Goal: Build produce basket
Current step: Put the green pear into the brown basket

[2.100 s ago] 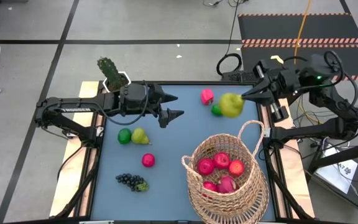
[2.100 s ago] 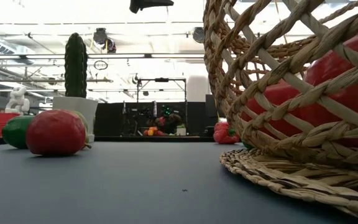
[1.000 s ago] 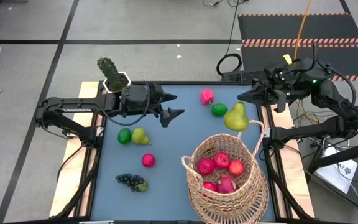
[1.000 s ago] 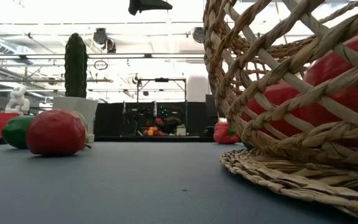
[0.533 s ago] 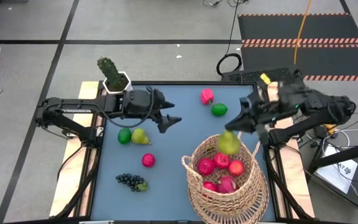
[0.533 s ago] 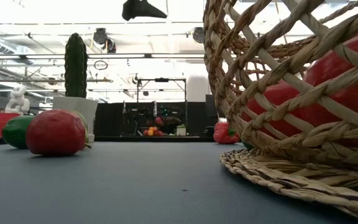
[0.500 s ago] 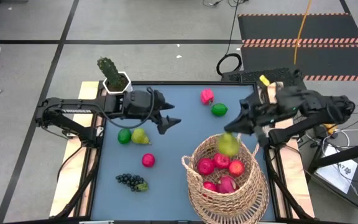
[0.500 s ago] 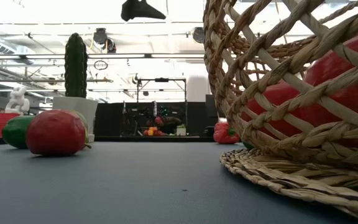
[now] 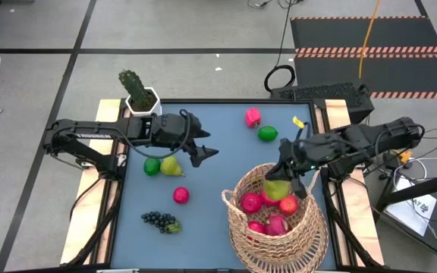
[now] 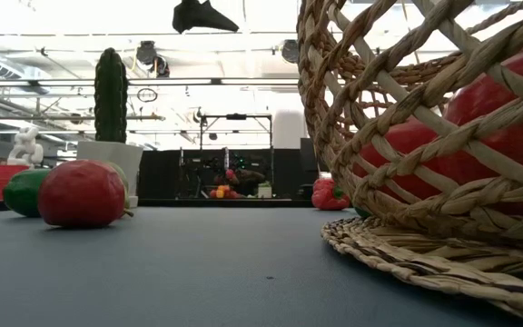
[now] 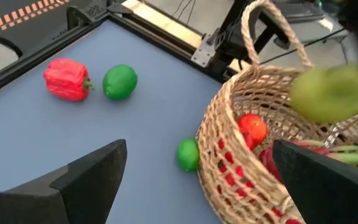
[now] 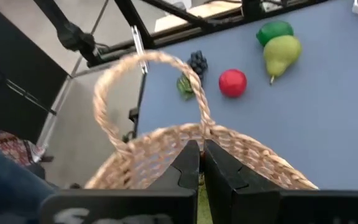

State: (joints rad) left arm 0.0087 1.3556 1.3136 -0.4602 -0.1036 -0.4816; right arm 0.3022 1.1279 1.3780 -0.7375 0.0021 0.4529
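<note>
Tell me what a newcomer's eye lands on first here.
The big wicker basket at the table's near right, red fruit piled inside. Over its rim the right pincer holds a green pear, shut on it. The left pincer waits open over the table's far left.

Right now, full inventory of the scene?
basket: 1, tan wicker, near right
basket apples: at least 3, red
dragon fruit: 1, pink, in basket
held pear: 1, yellow-green, over basket
red fruit: 1, far middle
limes: 3, green; far middle, left, beside basket
loose pear: 1, yellow-green, by left lime
loose apple: 1, red, centre-left
grapes: 1 bunch, dark, near left
cactus: 1, green, far-left corner
left gripper: open, mid-table
right gripper: shut on held pear
</note>
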